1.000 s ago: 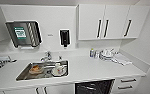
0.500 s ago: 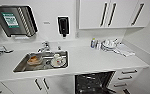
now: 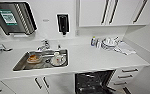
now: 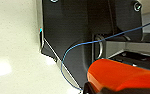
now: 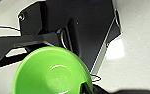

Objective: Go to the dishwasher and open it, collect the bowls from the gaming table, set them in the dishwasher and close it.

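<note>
I see the dishwasher (image 3: pixel 94 82) standing open under the counter (image 3: pixel 91 58), its dark rack space reachable from the front, hemmed by white drawers (image 3: pixel 127 75) on one side, cupboard doors (image 3: pixel 41 83) on the other.

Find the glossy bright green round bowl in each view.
Head view: white counter, open dishwasher below it.
Left wrist view: an orange rounded object instead, over pale shiny floor.
Right wrist view: green bowl, close up, beside the robot's dark plate.
Shared landmark: the pale floor, both wrist views.
</note>
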### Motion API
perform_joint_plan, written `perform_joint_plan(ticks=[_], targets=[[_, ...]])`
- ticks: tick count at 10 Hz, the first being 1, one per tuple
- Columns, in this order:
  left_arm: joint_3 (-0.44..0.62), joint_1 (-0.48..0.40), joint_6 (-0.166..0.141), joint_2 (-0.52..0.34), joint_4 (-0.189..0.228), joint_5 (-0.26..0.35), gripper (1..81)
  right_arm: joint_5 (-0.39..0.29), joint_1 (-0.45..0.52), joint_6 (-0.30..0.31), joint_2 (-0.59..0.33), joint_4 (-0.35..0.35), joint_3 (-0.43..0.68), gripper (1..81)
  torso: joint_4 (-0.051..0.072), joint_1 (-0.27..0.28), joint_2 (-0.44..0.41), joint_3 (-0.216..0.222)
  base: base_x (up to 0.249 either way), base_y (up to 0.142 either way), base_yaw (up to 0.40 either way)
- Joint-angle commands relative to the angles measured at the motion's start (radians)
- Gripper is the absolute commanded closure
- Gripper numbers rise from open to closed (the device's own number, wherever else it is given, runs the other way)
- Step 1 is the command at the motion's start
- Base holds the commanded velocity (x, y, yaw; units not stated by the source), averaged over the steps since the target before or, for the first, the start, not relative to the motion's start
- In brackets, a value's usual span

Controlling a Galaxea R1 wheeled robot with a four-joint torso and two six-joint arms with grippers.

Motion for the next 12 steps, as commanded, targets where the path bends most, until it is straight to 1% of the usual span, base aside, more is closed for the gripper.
perform_joint_plan(ticks=[1, 2, 3, 4, 5, 6, 7, 8, 9, 10, 12], targets=[[0.174, -0.132, -0.008, -0.118, -0.009, 0.079, 81.1, -0.061, 0.020, 0.000, -0.033, -0.005, 0.013, 81.1, 0.000, 0.000, 0.000, 0.000, 0.000, 0.000, 0.000], [0.254, -0.163, -0.014, -0.173, -0.015, 0.082, 81.1, -0.060, 0.020, 0.000, -0.033, -0.005, 0.016, 81.1, 0.000, 0.000, 0.000, -0.040, 0.000, 0.000, 0.000], [0.296, -0.200, -0.016, -0.207, -0.016, 0.085, 81.1, -0.060, 0.021, 0.001, -0.034, -0.005, 0.018, 81.1, 0.000, 0.000, 0.000, -0.094, 0.000, 0.000, 0.000], [0.346, -0.233, -0.018, -0.250, -0.018, 0.087, 81.1, -0.060, 0.024, 0.001, -0.034, -0.004, 0.022, 81.1, 0.000, 0.000, 0.000, -0.101, 0.000, 0.000, 0.000], [0.397, -0.270, -0.018, -0.285, -0.022, 0.099, 81.1, -0.060, 0.026, 0.001, -0.034, -0.004, 0.026, 81.1, 0.000, 0.000, 0.000, -0.120, 0.000, 0.000, 0.000], [0.444, -0.318, -0.018, -0.322, -0.038, 0.134, 81.1, -0.060, 0.028, 0.001, -0.034, -0.004, 0.027, 81.1, 0.000, 0.000, 0.000, -0.150, 0.000, 0.000, 0.000], [0.489, -0.356, -0.018, -0.351, -0.049, 0.145, 81.1, -0.058, 0.028, 0.001, -0.036, -0.004, 0.027, 81.1, 0.000, 0.000, 0.001, -0.184, 0.000, 0.000, 0.000], [0.530, -0.394, -0.018, -0.376, -0.047, 0.150, 81.1, -0.055, 0.028, 0.001, -0.036, -0.004, 0.024, 81.1, 0.000, 0.000, 0.001, -0.216, 0.000, 0.000, 0.000], [0.559, -0.450, -0.019, -0.393, -0.052, 0.173, 81.1, -0.049, 0.028, 0.001, -0.036, -0.002, 0.026, 81.1, 0.000, 0.001, 0.001, -0.186, 0.000, 0.000, 0.000], [0.584, -0.503, -0.018, -0.405, -0.075, 0.223, 81.1, -0.049, 0.029, 0.001, -0.036, -0.004, 0.027, 81.1, 0.000, 0.001, 0.001, -0.183, 0.000, 0.000, 0.000], [0.607, -0.621, -0.019, -0.411, -0.107, 0.289, 81.1, -0.049, 0.031, 0.001, -0.036, -0.002, 0.027, 81.1, 0.000, 0.001, 0.001, -0.198, 0.000, 0.000, 0.000]])
